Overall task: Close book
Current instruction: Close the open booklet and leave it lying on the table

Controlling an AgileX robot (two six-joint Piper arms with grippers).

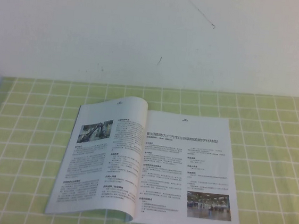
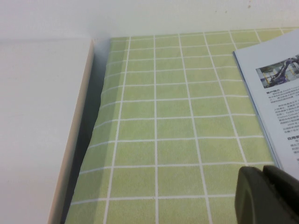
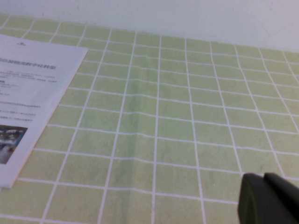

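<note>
Book (image 1: 149, 165) lies open at six o'clock on the green checked cloth (image 1: 277, 120) (its left page bulges near the spine). Left gripper (image 2: 264, 176) hovers over cloth off the book's near left corner, right gripper (image 3: 264, 181) off its near right corner. Both claws are pressed together, clear of the pages.

The high camera looks down from the robot's side over the whole book (image 1: 149, 165) on the tabletop (image 1: 273, 157). The wrist cameras sit low and close: the left end effector (image 2: 264, 186) faces the book's left edge, the right end effector (image 3: 265, 196) its right edge.
</note>
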